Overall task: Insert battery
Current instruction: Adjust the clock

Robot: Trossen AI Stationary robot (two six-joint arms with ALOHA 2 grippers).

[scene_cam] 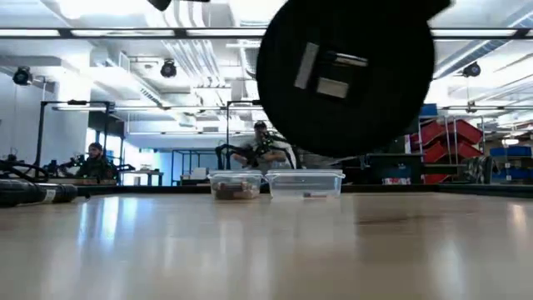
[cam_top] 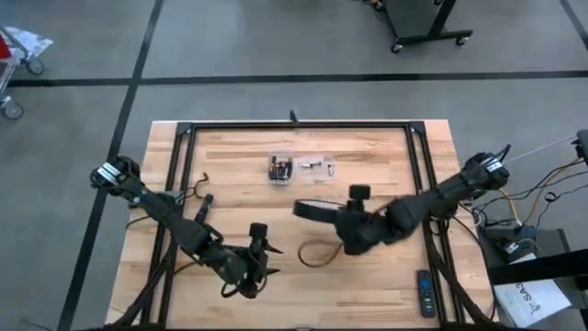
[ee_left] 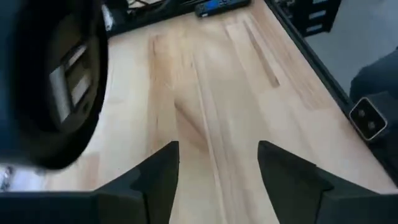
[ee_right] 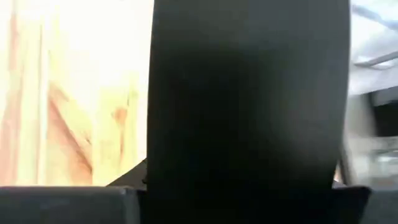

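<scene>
My right gripper (cam_top: 336,217) is over the middle of the table, shut on a black device (cam_top: 312,210). The low view shows this device (scene_cam: 346,75) raised off the table, with an open recess and silver metal pieces on its face. It fills the right wrist view (ee_right: 249,106). The batteries lie in a clear box (cam_top: 280,169) at the far middle, beside a second clear box (cam_top: 318,167). My left gripper (cam_top: 265,265) is near the front edge, left of centre. It stands open (ee_left: 217,162) over bare wood with nothing between its fingers. My right gripper holds the black device by the end (cam_top: 331,215) nearest the arm, coming roughly level from the table's right. The device sticks out past the fingers toward the table's left and is lifted clear of the table. The device itself hides most of the fingers in the right wrist view.
A black remote (cam_top: 424,292) lies near the front right corner and also shows in the left wrist view (ee_left: 214,6). A thin brown loop (cam_top: 318,254) hangs from my right arm. A black frame (cam_top: 294,125) runs around the work area.
</scene>
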